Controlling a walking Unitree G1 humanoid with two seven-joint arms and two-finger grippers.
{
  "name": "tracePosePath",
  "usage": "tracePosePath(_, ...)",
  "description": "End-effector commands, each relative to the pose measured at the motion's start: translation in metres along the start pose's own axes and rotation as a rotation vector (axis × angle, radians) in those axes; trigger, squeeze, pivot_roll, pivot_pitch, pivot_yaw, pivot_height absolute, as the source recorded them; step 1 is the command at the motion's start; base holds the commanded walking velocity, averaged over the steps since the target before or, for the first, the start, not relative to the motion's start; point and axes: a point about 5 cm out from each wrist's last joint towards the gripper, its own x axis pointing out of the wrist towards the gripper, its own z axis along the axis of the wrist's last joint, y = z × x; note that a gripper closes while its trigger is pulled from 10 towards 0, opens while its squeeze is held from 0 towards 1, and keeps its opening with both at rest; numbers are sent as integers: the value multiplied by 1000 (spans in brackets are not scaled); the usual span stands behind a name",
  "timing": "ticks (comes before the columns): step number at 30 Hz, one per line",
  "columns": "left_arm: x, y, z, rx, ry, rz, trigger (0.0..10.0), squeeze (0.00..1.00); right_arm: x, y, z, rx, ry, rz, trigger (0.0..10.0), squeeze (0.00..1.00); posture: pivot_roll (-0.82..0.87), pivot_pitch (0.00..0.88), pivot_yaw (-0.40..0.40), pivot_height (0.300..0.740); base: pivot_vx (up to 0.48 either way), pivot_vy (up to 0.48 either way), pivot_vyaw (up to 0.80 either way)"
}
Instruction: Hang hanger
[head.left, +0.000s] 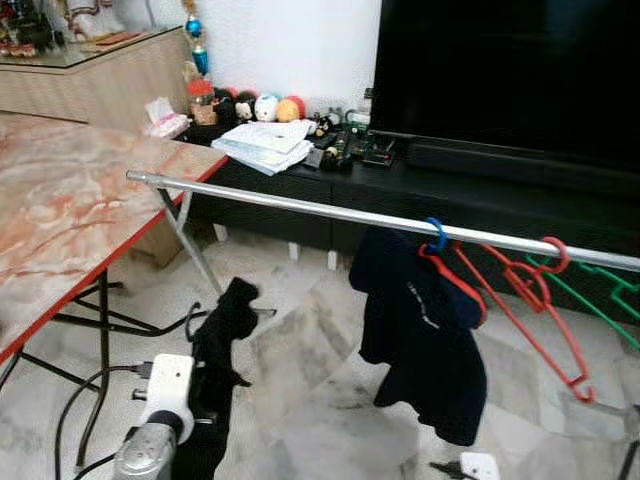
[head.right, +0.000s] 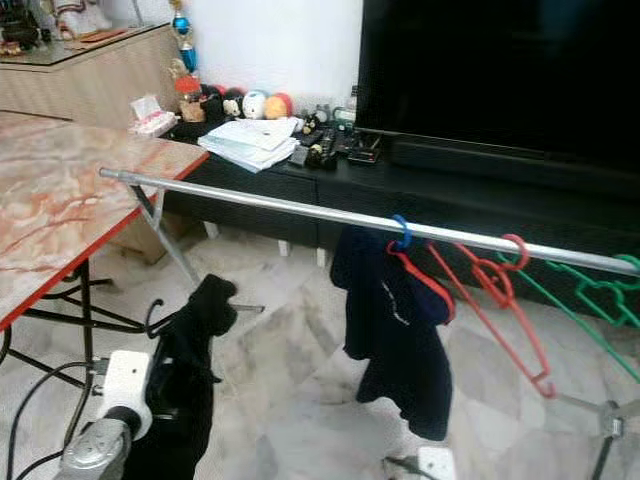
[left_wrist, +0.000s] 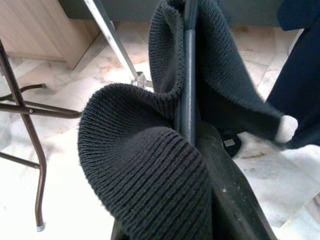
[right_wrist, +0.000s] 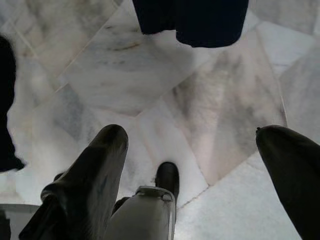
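My left gripper (left_wrist: 200, 150) is shut on a dark hanger (left_wrist: 187, 75) wrapped in a black knitted garment (head.left: 225, 330). It holds them low at the front left, below the silver rail (head.left: 300, 207) and apart from it. The rail runs from the left to the far right. A navy garment (head.left: 425, 340) hangs from it on a red hanger with a blue hook (head.left: 434, 233). Further right hang an empty red hanger (head.left: 540, 295) and a green hanger (head.left: 610, 295). My right gripper (right_wrist: 190, 132) is open over the marble floor, below the navy garment.
A marble-top folding table (head.left: 60, 220) stands close on the left, with dark metal legs beneath it. The rack's slanted leg (head.left: 190, 245) is beside the table. Behind the rail stand a black TV console (head.left: 480, 195) with papers (head.left: 262, 145) and a large TV (head.left: 500, 70).
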Motion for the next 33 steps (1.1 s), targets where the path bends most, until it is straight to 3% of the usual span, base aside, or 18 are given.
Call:
tracePosePath(1,-1,10,3,8,-16,30,10000,0,1,10,-3,13,16,32,10000,0,-32,57,49,740,0,0,0)
tracePosePath(10,0,9,4,21,-23,21,10000,0,1,10,-3,-3,20,46,10000,0,-31,62,48,740,30,0,0)
tracePosePath(33,0,9,5,33,-25,0,10000,0,1,13,-3,9,27,83,10000,0,-31,61,53,740,368,0,0)
